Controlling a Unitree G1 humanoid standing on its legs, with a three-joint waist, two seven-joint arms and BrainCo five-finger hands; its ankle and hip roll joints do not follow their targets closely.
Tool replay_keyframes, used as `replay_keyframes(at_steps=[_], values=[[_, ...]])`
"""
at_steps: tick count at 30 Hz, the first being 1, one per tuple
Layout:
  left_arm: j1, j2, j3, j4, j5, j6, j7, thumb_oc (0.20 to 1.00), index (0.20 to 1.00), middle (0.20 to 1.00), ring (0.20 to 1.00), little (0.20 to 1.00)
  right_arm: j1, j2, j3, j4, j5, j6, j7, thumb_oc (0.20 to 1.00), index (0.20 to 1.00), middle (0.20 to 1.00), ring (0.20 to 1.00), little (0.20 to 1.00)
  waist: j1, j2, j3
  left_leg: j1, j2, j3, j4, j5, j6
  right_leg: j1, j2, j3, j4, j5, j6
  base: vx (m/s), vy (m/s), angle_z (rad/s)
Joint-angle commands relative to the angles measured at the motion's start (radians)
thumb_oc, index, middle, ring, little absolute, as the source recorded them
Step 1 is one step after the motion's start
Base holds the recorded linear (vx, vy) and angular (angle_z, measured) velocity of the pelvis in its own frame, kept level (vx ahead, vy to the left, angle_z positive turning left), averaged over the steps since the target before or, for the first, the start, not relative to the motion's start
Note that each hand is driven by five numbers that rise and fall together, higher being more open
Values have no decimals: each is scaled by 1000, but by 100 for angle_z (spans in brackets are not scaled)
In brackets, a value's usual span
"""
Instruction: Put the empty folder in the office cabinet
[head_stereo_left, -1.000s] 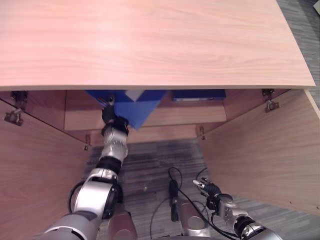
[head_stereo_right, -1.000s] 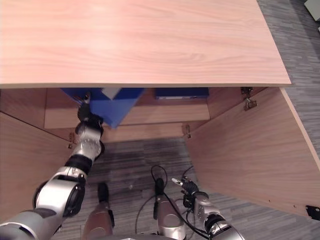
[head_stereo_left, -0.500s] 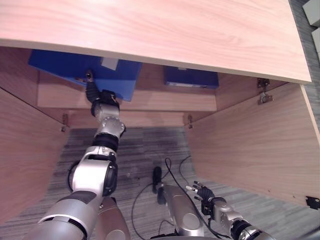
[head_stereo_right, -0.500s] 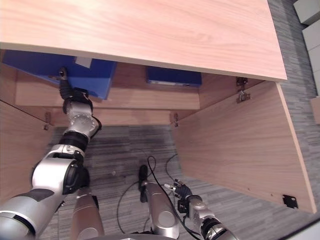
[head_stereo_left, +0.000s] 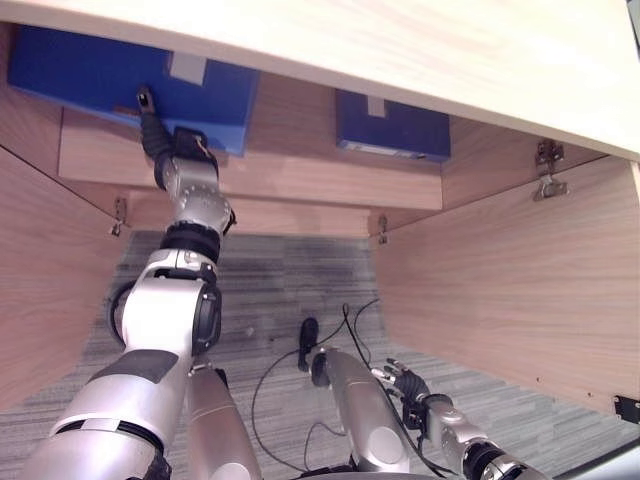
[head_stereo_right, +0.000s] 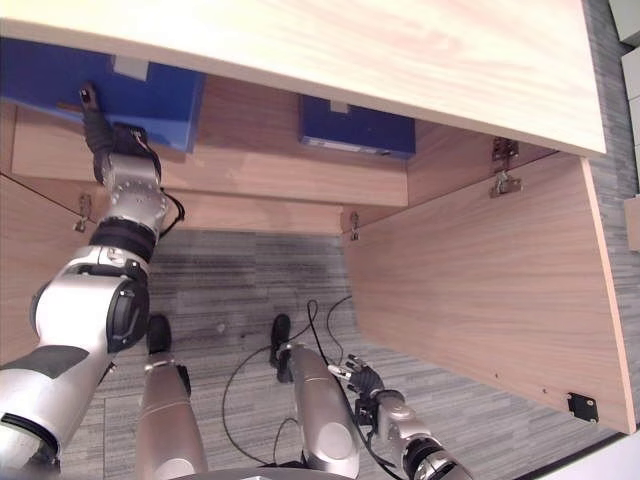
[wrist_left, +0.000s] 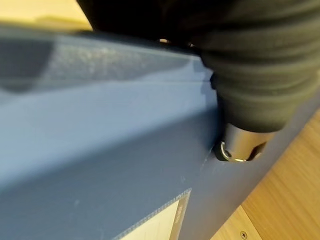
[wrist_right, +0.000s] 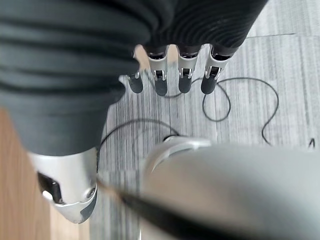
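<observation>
At the upper left of the left eye view, the blue folder is held up by the left hand above the shelf inside the open cabinet, so the main part of the task looks nearly done. The left hand reaches up to the folder's front edge, with one dark-tipped finger showing against the blue face. In the left wrist view the folder's surface runs right up against the hand's dark cover and thumb, and though the fingers are mostly hidden, the hand still grips the folder. What seems left is to set the folder down on the shelf, let go and draw the arm out.

Further right on the same shelf sits a second blue folder, well apart from the first. At the lower right, the right hand hangs low over the grey carpet, its fingers straight and relaxed, holding nothing.
</observation>
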Motion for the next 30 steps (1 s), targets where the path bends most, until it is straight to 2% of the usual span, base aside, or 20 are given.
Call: replay_keyframes(at_steps=[1,6,7,9,13,17,24,25,26,27,28,29,30], values=[[-140,79,-52,7,-11,-26,-32,200,200,200,200,200,34,-17,-20,-57,78,-10,-15,1000,1000,1000,1000,1000,-24,-3,-6,-49,-18,-44,190,-197,62,-28,41,33,71,-68,39,9,25,8],[-170,97,-53,6,-33,-29,-22,200,200,200,200,200,47,-30,-74,-82,148,-32,-29,1000,1000,1000,1000,1000,-38,10,-16,-92,-19,-56,283,-248,76,-86,36,42,174,-116,30,10,41,1],[-184,112,-56,5,-41,-31,-13,200,200,200,200,200,50,-33,-103,-94,186,-45,-42,1000,1000,1000,1000,1000,-45,16,-17,-125,-19,-60,350,-274,83,-123,30,48,245,-137,25,-4,51,-5],[-190,118,-53,-5,-50,-37,-8,200,200,200,200,200,49,-41,-136,-115,218,-60,-52,1000,1000,1000,1000,1000,-55,28,-17,-136,-19,-60,389,-300,90,-153,30,54,292,-168,15,-32,80,-9],[-207,130,-54,7,-59,-17,-11,200,200,200,200,200,45,-63,-165,-113,213,-60,-65,1000,1000,1000,1000,1000,-65,46,-10,-175,-17,-63,471,-338,94,-205,35,58,380,-206,6,-46,43,-9],[-212,121,-52,-4,-61,-14,-14,200,200,200,200,200,50,-67,-168,-108,201,-51,-68,1000,1000,1000,1000,1000,-70,56,-10,-175,-10,-61,469,-339,91,-214,38,59,385,-212,-2,-14,-29,-3],[-208,72,-45,-40,-65,-12,-24,200,200,200,200,200,97,-95,-155,-111,163,-28,-31,1000,1000,1000,1000,1000,-87,73,-19,-127,-4,-47,357,-289,74,-192,47,69,325,-201,-15,-16,-66,4],[-191,54,-34,-64,-71,-22,-22,200,200,200,200,200,90,-114,-168,-101,160,-25,-33,1000,1000,1000,1000,1000,-84,64,5,-118,-7,-39,367,-254,55,-145,43,86,303,-214,-34,0,0,0],[-197,46,-42,-84,-69,-30,-17,200,200,200,200,200,74,-140,-174,-98,148,-33,-45,1000,1000,1000,1000,1000,-62,49,47,-156,-24,-56,442,-147,28,-122,38,95,303,-218,-52,-20,-4,-29],[-214,16,-52,-94,-73,-34,-18,200,200,200,200,200,65,-149,-198,-86,145,-34,-61,1000,1000,1000,1000,1000,-44,26,88,-260,23,-80,436,-18,-24,-78,25,85,305,-233,-63,54,15,-26],[-222,13,-62,-93,-67,-34,-18,200,200,200,200,200,67,-149,-192,-77,139,-34,-63,1000,1000,1000,1000,1000,-39,28,95,-248,50,-74,360,-3,-24,-58,26,85,305,-241,-56,187,116,4],[-223,13,-69,-96,-58,-37,-19,200,200,200,200,200,60,-151,-179,-72,131,-37,-72,1000,1000,1000,1000,1000,-23,30,110,-246,91,-69,248,58,-29,-24,26,88,301,-249,-39,177,181,60],[-219,15,-71,-100,-49,-40,-15,200,200,200,200,200,40,-155,-172,-62,122,-41,-85,1000,1000,1000,1000,1000,-3,22,134,-208,132,-56,100,141,-35,11,34,89,261,-223,-30,199,328,62]])
